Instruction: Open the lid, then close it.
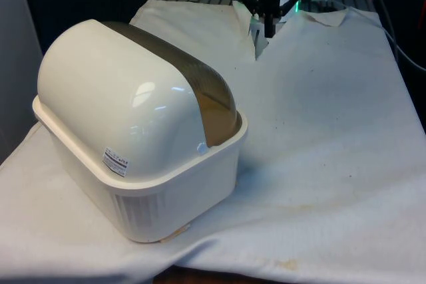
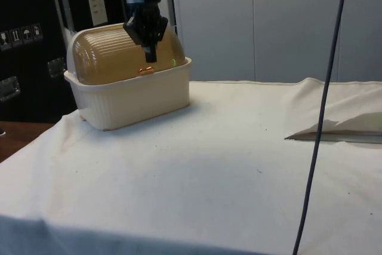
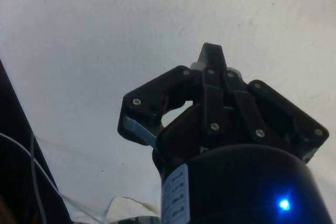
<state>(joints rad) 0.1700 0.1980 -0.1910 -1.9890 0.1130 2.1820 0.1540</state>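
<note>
Our claw point(image 2: 149, 52) hangs above the cloth-covered surface point(image 1: 319, 131) with its fingers pressed together, holding nothing, well apart from the bread box point(image 1: 143, 157) at the front view's left. Its brown roll-top lid point(image 2: 128, 52) sits closed; smooth, rigid plastic, probably slippery, best pushed at the small handle point(image 2: 147, 70) on its lower edge.

Obstacle: the bread box point(image 1: 143, 144) stands on the worktop point(image 1: 319, 131) at the front view's left, lid point(image 2: 122, 52) down.
Free room: cloth beside the box, toward the front view's right, lies bare.
Overhead: the hand point(image 2: 147, 49) hangs above the cloth, apart from the box.
Side hazard: a dark cable point(image 2: 322, 111) hangs near the side camera.
</note>
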